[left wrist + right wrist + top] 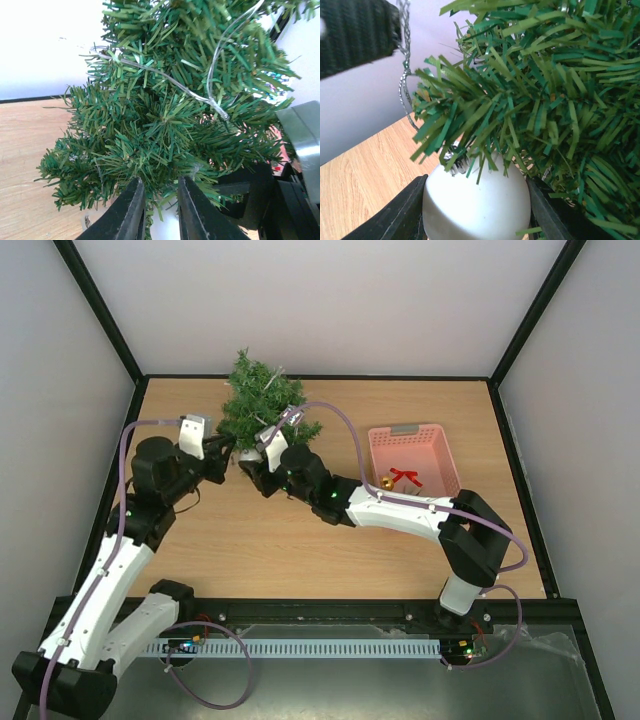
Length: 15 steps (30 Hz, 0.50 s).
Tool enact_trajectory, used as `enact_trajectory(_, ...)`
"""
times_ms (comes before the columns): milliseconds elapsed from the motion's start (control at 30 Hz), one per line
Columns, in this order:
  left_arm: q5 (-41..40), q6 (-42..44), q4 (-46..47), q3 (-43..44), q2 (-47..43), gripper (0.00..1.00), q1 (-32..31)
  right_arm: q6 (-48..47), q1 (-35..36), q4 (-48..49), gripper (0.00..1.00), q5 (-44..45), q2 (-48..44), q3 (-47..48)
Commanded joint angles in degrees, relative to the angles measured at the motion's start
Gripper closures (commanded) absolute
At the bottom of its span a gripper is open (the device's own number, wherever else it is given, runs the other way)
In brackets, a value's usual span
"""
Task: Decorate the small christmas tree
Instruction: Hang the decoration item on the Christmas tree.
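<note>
Right gripper (pixel 476 202) held a white bauble (pixel 479 210) at 6 o'clock of the small christmas tree (pixel 262 402). Left gripper (pixel 161 212) stood narrowly apart at the tree's 7 o'clock, among low branches.

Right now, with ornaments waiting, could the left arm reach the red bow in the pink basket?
Probably not: the left gripper sits left of the tree, and the right arm, holding a white bauble, lies between it and the pink basket.
</note>
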Motion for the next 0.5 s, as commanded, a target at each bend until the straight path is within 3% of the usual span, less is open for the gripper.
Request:
enact_trajectory(0,0.44,-1.87,0.40,1.75,1.69,0.81,0.51,0.72,0.38,1.03,0.60,1.32,-1.68,-0.63)
enact_trajectory(367,-1.59,-1.17,-2.17,2.80,1.37,0.70,0.48,0.59,0.39,1.51,0.60,0.29,-1.97,-0.77)
enact_trajectory(467,-3.23,-1.85,-6.22,4.91,1.29,0.61,0.52,0.21,0.41,1.76,0.60,-1.28,-2.46,-1.17)
